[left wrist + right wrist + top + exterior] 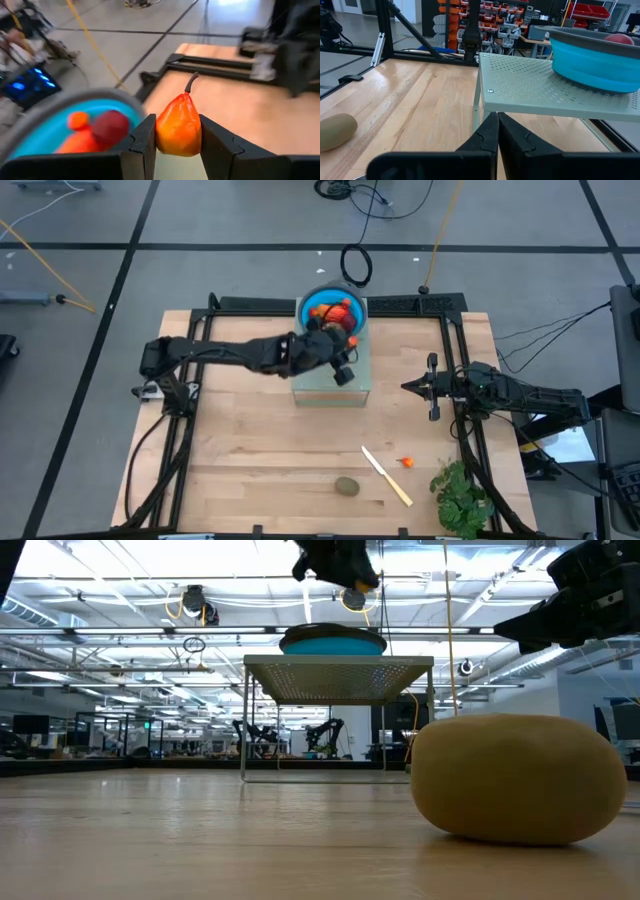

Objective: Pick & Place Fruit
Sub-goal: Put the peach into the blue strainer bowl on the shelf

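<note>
My left gripper (179, 142) is shut on an orange pear-shaped fruit (179, 125) with a brown stem. It hangs over the pale green perforated stand (332, 385), just near of the blue bowl (325, 305). The bowl stands on the stand and holds a dark red ball (111, 127) and orange pieces (77, 121). A brown-green kiwi (346, 486) and a tiny orange-red bit (406, 462) lie on the table near its front edge. My right gripper (412, 387) waits shut at the table's right side, holding nothing. My left gripper pinches the fruit's wide lower body (161, 135) between its two fingers, one on each side. The fingers come from the table's left, slanting a little downward. The stem end (190, 82) points away from the gripper, and the fruit is lifted clear above the stand.
A long cream knife (386, 475) lies between the kiwi and a green leafy bunch (460, 495) at the front right. Black frame rails (455, 350) run along the table's left, far and right sides. Bare wood lies left of and in front of the stand.
</note>
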Robot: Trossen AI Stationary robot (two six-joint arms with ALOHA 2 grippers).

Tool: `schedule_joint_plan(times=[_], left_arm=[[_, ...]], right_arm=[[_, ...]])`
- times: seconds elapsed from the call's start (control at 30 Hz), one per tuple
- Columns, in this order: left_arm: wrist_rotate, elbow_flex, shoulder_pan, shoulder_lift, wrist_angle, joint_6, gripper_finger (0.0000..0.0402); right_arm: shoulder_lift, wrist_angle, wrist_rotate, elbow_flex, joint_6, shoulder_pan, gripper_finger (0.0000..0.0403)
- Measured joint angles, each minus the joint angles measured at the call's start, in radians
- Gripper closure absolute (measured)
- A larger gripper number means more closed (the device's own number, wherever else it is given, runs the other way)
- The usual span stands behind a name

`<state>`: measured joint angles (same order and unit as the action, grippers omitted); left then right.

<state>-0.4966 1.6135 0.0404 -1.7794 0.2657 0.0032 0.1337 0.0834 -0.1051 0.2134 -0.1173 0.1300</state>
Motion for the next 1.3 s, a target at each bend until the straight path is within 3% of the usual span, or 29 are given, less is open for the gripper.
schedule_joint_plan(times=[0.27,0.7,1.07,1.3], left_arm=[[0.028,0.0,0.147,0.0,0.006,0.156,0.0282],[0.404,0.0,0.371,0.0,0.114,0.016,0.0282],[0.523,0.0,0.402,0.0,0.236,0.014,0.0282],[0.526,0.0,0.385,0.0,0.261,0.014,0.0282]], right_arm=[[0.0,0.0,0.0,0.0,0.015,0.0,0.0403],[0.0,0.005,0.003,0.0,0.053,0.0,0.0403],[0.0,0.005,0.004,0.0,0.053,0.0,0.0403],[0.0,0.005,0.004,0.0,0.053,0.0,0.0403]])
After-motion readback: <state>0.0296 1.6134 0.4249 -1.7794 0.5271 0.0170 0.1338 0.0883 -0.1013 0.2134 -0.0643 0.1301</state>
